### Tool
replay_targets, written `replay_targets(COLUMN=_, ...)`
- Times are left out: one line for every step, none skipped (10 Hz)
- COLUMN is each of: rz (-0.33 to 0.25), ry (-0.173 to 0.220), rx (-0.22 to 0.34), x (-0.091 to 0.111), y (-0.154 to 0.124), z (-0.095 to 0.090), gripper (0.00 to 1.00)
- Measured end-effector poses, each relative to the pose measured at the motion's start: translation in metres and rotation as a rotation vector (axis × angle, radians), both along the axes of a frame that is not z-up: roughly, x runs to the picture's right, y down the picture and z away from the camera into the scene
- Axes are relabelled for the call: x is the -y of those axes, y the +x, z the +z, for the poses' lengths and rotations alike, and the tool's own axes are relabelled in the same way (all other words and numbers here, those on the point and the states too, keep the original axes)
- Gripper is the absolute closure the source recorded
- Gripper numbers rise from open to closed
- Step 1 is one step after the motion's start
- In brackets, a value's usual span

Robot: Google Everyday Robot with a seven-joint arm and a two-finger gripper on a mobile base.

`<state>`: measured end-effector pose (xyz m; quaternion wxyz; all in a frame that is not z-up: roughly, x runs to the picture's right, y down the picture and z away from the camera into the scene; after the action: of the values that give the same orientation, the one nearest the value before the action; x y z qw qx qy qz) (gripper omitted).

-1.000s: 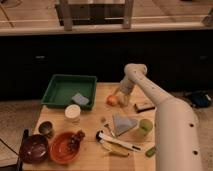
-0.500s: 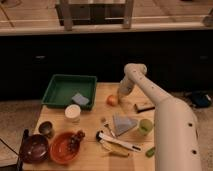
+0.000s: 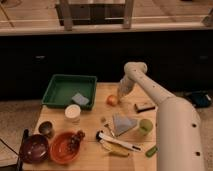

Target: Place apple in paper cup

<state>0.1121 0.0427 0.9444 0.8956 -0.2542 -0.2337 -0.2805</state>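
The apple is a small orange-red fruit lying on the wooden table, right of the green tray. The paper cup is white with a pale rim and stands upright near the table's left middle, below the tray. My gripper hangs at the end of the white arm, just right of and slightly above the apple, very close to it. The arm reaches in from the lower right.
A green tray with a grey sponge sits at the back left. A small dark metal cup, a maroon bowl, an orange plate with dark fruit, a green cup, a grey cloth, a brush and a banana lie nearby.
The gripper has shifted slightly up, still close to the apple. The apple and cup have not moved.
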Motion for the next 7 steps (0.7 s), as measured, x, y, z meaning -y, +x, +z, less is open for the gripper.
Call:
replay_targets(rz=-0.003, ry=0.004, rx=-0.002, x=0.0040, y=-0.0006, z=-0.0056, gripper=0.95)
replay_targets(rz=-0.004, ry=0.005, rx=-0.004, x=0.0056, y=-0.0011, z=-0.0089, gripper=0.91)
replay_targets(rz=0.000, ry=0.009, rx=-0.012, x=0.0058, y=0.0010, z=-0.0074, gripper=0.78)
replay_targets(rz=0.003, ry=0.012, rx=-0.016, x=0.0047, y=0.0023, z=-0.0046, gripper=0.70)
replay_targets(rz=0.007, ry=0.015, rx=-0.022, x=0.0035, y=0.0050, z=-0.0016, gripper=0.60)
replay_targets(rz=0.009, ry=0.018, rx=-0.024, x=0.0042, y=0.0064, z=-0.0005, gripper=0.50)
replay_targets(rz=0.009, ry=0.020, rx=-0.028, x=0.0045, y=0.0080, z=0.0005, gripper=0.40)
